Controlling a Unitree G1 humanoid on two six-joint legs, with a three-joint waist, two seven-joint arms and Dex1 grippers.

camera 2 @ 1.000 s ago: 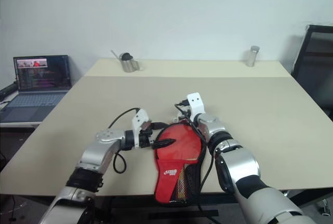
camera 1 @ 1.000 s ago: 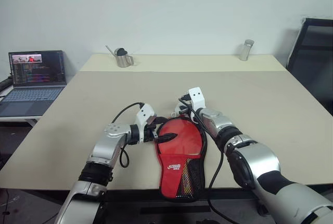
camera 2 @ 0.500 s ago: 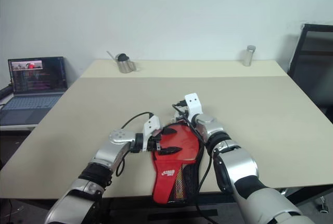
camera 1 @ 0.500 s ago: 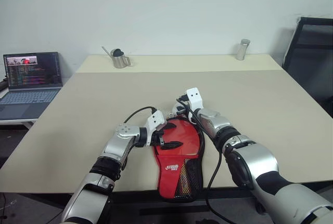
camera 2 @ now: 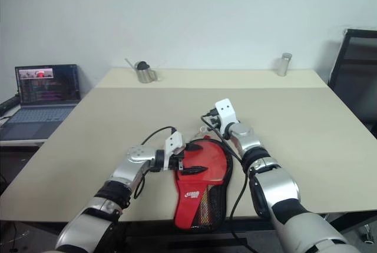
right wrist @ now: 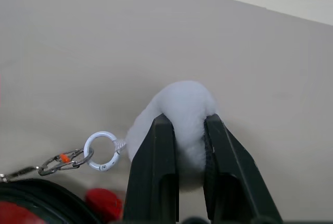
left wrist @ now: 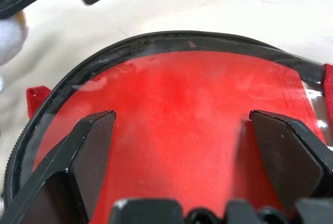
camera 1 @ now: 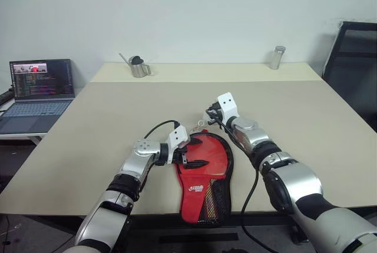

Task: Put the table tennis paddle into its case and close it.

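Your right gripper point(right wrist: 179, 146) has its jaws nearly closed on a soft white fluffy pom-pom point(right wrist: 182, 112), which joins through a small white ring point(right wrist: 100, 151) and a little metal clasp point(right wrist: 60, 162) to the zip end of the case — so you are holding the pull charm, not the zip itself. In the left eye view that hand sits just above the centre of the frame, at the upper edge of the soft paddle-shaped red case with black trim point(camera 1: 203, 173), which lies near the table's point(camera 1: 306, 123) lower edge with its black mesh pocket point(camera 1: 215, 203) hanging slightly over it. Your left gripper point(camera 1: 188, 156) stands with its jaws fully spread, holding nothing, both black fingers point(left wrist: 88, 151) resting over the round red face inside the black zip rim; I cannot tell whether that smooth red surface is the rigid table tennis paddle's point(left wrist: 182, 125) rubber or the pouch's fabric, so treat the paddle as probably inside and check. The main risk, as I judge it, is the fluff: it compresses and could slide out of the jaws under a firm pull, or the thin ring and clasp could twist and the zip jam on the curve. The pouch is limp and light, so if the left fingers do not pin it, pulling may drag the whole case along the smooth beige table — or off its near edge.
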